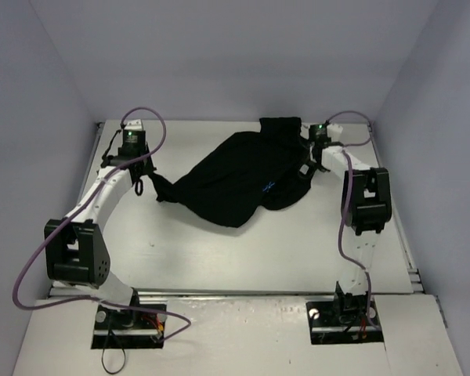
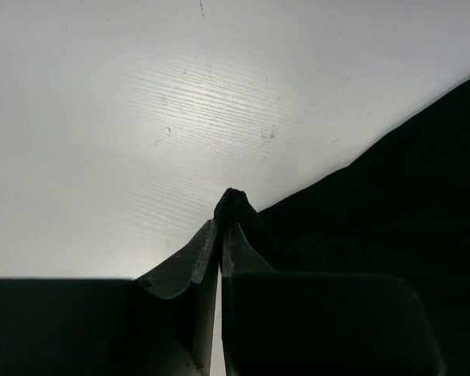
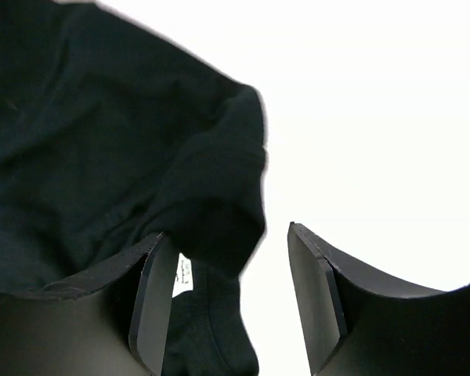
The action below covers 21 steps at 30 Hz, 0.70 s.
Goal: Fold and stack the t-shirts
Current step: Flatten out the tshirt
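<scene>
One black t-shirt (image 1: 235, 176) lay crumpled at the upper middle of the table (image 1: 219, 258). The left gripper (image 2: 223, 227) pinched the shirt's left corner, jaws pressed together. The right gripper (image 3: 227, 233) stood spread around a bunched fold at the right edge. Closing there might catch several layers, so stretching could leave the shirt twisted.

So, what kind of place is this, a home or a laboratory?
Probably a laboratory robot cell: a white table boxed in by plain walls, a left arm and a right arm bolted at its near edge, one black t-shirt.
</scene>
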Motion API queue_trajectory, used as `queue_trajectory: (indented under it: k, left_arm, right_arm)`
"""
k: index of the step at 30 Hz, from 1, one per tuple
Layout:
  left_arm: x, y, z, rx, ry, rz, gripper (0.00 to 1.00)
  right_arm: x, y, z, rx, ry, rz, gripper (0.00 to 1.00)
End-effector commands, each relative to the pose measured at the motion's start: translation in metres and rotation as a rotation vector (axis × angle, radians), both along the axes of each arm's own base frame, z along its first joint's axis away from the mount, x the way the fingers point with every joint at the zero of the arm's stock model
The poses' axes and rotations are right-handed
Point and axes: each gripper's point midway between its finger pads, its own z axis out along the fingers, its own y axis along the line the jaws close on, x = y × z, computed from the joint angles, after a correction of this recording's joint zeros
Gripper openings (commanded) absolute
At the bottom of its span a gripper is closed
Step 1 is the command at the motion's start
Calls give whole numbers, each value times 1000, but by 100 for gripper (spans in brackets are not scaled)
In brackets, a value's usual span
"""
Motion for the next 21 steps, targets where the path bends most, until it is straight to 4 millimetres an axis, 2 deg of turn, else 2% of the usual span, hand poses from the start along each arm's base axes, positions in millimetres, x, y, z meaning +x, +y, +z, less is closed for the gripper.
queue_trajectory:
  k: [1, 5, 7, 9, 12, 14, 17, 21]
  left_arm:
    - [29, -9, 49, -74, -152, 19, 0]
    - [42, -15, 44, -109, -157, 22, 0]
    - [48, -20, 41, -136, -159, 19, 0]
    - [52, -24, 38, -156, -157, 17, 0]
    - [55, -27, 35, -175, -155, 12, 0]
    - [56, -29, 33, -180, -150, 10, 0]
    - [55, -30, 30, -183, -144, 8, 0]
    - [54, -30, 30, -184, -140, 6, 0]
  right_arm:
    - [29, -2, 88, -90, -155, 81, 54]
    - [3, 46, 123, -38, -195, 287, 54]
    - [-38, 80, 105, -24, -137, 391, 55]
    - [-64, 95, 102, 38, -130, 428, 55]
    - [-105, 106, 71, 146, -56, 434, 55]
    - [-115, 112, 68, 174, -54, 431, 55]
    - [-142, 124, 44, 192, -4, 454, 55]
    - [-154, 137, 23, 193, 40, 500, 56]
